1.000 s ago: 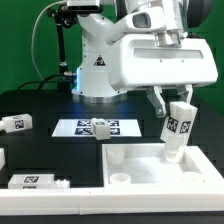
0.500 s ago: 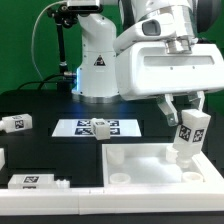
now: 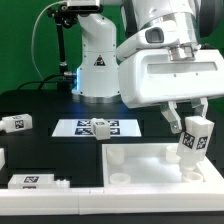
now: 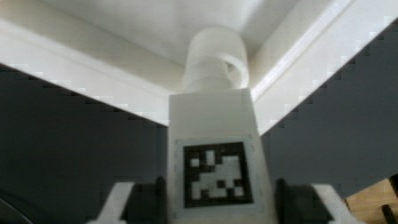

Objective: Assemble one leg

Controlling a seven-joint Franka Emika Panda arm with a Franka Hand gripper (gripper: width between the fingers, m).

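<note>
My gripper (image 3: 194,120) is shut on a leg (image 3: 193,139), a stubby white block with a black-and-white tag, and holds it upright just above the near right corner of the large white square tray-like piece (image 3: 150,168). In the wrist view the held leg (image 4: 217,150) fills the middle, its round peg end pointing at the tray's corner (image 4: 107,65), with my fingers (image 4: 125,200) on both its sides. Other legs lie at the exterior view's left (image 3: 17,123), on the marker board (image 3: 99,126) and at the front left (image 3: 35,181).
The marker board (image 3: 122,128) lies in the middle of the black table. The robot's white base (image 3: 96,65) stands behind it. A black stand (image 3: 62,40) rises at the back left. A corner socket (image 3: 119,175) shows in the tray's near left corner.
My gripper has carried the leg toward the exterior view's right, from over the tray's back edge to its near right corner. The other parts have not moved.
</note>
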